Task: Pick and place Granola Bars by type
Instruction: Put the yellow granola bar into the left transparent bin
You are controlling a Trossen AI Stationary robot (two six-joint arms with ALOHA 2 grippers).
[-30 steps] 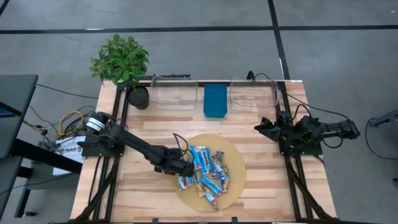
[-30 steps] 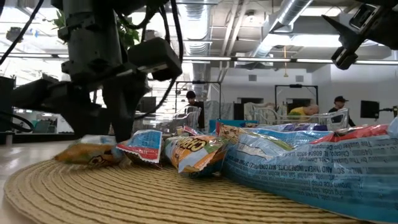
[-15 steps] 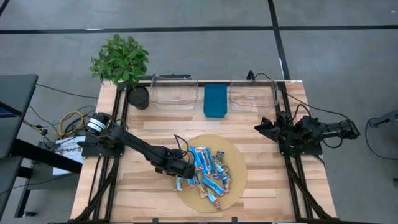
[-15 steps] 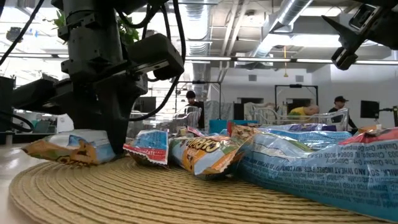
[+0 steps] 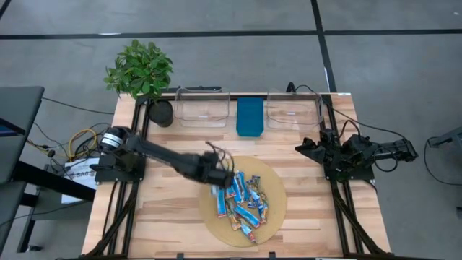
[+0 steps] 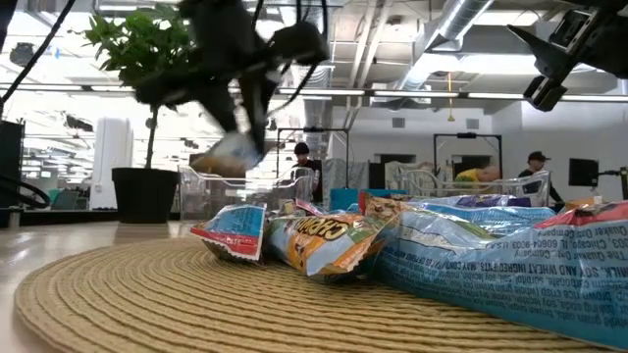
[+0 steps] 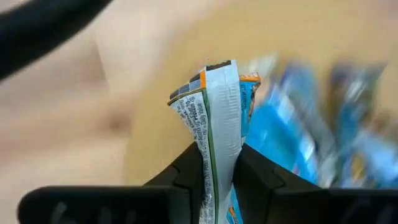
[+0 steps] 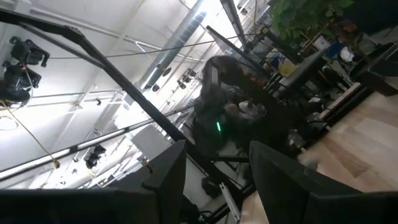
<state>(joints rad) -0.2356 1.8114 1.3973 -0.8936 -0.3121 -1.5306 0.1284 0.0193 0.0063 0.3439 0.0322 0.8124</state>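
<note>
Looking down from above, you can see your left gripper (image 5: pixel 222 178) raised over the far-left edge of the round woven straw mat (image 5: pixel 272 217), its two dark fingers (image 7: pixel 186 177) pinching one shiny wrapped granola bar (image 7: pixel 214 118) by its crimped end (white and blue foil with a green stripe, standing up between the pads in the left wrist view). From table height, that held bar (image 6: pixel 228 155) hangs clear of the mat, well above the others. The rest of the blue-wrapped granola bars (image 5: pixel 245 202) lie heaped on the mat's middle, touching one another; the nearest ones (image 6: pixel 324 240) show blue, white and orange print. Your right gripper (image 5: pixel 307 148) waits at the table's right side, well apart from the mat, with its fingers (image 8: pixel 161 177) spread. Two clear plastic bins (image 5: pixel 202 108) stand at the far edge with a blue rectangular box (image 5: pixel 250 116) between them, and a potted green plant (image 5: pixel 141 72) sits at the far-left corner.
</note>
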